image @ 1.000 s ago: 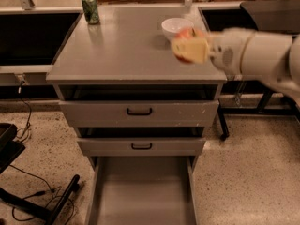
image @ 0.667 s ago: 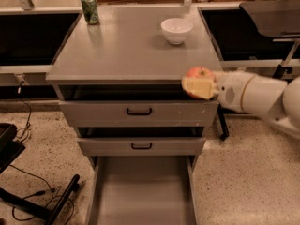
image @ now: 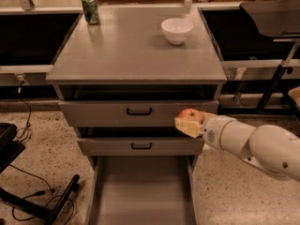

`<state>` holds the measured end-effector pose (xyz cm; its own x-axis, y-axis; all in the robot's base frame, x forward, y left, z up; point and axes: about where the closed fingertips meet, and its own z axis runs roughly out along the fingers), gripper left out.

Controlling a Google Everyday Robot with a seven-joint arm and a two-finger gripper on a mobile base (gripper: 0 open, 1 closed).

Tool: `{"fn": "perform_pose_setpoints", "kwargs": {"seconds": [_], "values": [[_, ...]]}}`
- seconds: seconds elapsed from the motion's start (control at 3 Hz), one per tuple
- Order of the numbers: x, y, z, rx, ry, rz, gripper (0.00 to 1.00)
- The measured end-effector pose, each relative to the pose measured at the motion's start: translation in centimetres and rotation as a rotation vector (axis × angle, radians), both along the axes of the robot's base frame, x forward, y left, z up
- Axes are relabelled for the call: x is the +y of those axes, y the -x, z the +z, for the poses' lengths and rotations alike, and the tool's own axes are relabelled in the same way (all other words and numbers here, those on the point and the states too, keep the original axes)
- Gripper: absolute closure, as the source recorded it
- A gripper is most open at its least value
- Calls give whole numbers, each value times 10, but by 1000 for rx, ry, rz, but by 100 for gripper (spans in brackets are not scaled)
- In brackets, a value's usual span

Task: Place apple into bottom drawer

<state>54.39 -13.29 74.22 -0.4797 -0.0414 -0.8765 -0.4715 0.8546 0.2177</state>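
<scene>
The apple [image: 191, 115] is clasped by the tool [image: 186, 121], which is reached in from the right and held at the right end of the two upper drawer fronts [image: 136, 111]. The bottom drawer [image: 140, 193] is seen pulled out below, with the apple held higher, towards its right side. On the counter [image: 131, 55] a white bowl [image: 177, 29] and a green can [image: 90, 8] are set well apart.

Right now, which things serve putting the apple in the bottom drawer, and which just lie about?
Job: small red-orange apple in the gripper, before the upper drawer fronts; long grey metal bottom drawer, open.
Lying about: round white bowl, green drinks can, on the cabinet top.
</scene>
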Motion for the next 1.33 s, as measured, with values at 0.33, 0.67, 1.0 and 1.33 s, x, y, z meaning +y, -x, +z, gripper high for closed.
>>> {"fn": "perform_pose_setpoints", "kwargs": {"seconds": [0.33,0.67,1.0,1.33], "values": [[0,0,0,0,0,0,100],[-1,3,-41,30,16,15,100],[-11,15,-111,50,61,65,100],[-25,23,-181,60,70,125,100]]}}
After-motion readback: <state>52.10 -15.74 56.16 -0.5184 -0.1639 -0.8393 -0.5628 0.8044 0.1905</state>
